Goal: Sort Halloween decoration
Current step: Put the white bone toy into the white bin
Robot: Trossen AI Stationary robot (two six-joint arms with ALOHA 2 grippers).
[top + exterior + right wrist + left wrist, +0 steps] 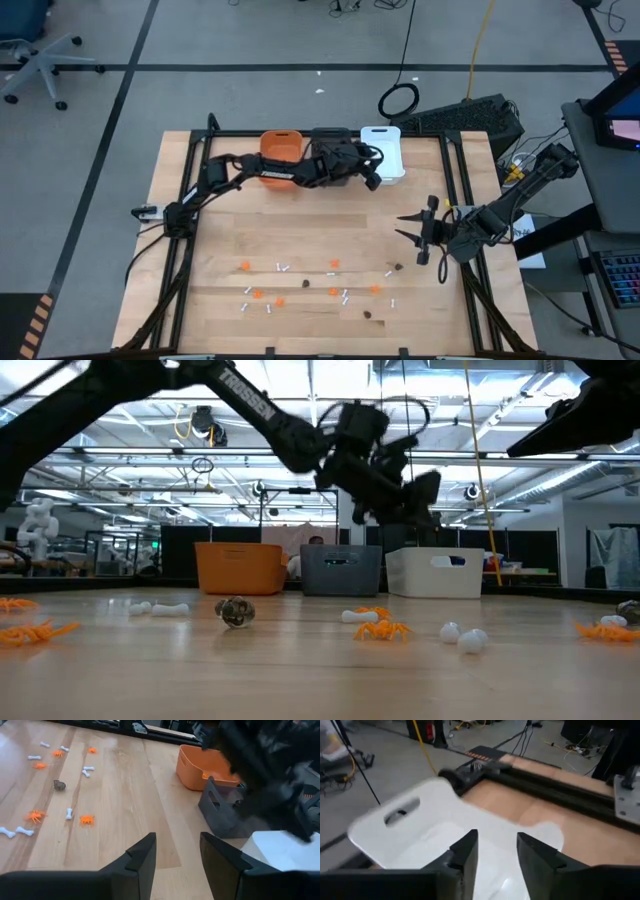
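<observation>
Wooden table (300, 240) from above: we count three bins along its far edge, an orange bin (281, 146), a grey bin (328, 137) mostly hidden under the left arm, and a white bin (385, 150). The left gripper (372, 176) hangs over the white bin. The right gripper (415, 232) hovers at that bin's near right. Small orange, white and dark decorations (310, 285) lie scattered well in front of the bins.

Low down, we see orange spiders (381, 628), white bones (165, 609) and one dark lump (235, 612) before the three bins.

Our left wrist shows the fingers (465, 852) parted, empty, above the white bin (420, 820).

Our right wrist shows parted, empty fingers (142, 857); we count five orange pieces (87, 820) and one dark lump (59, 785).
</observation>
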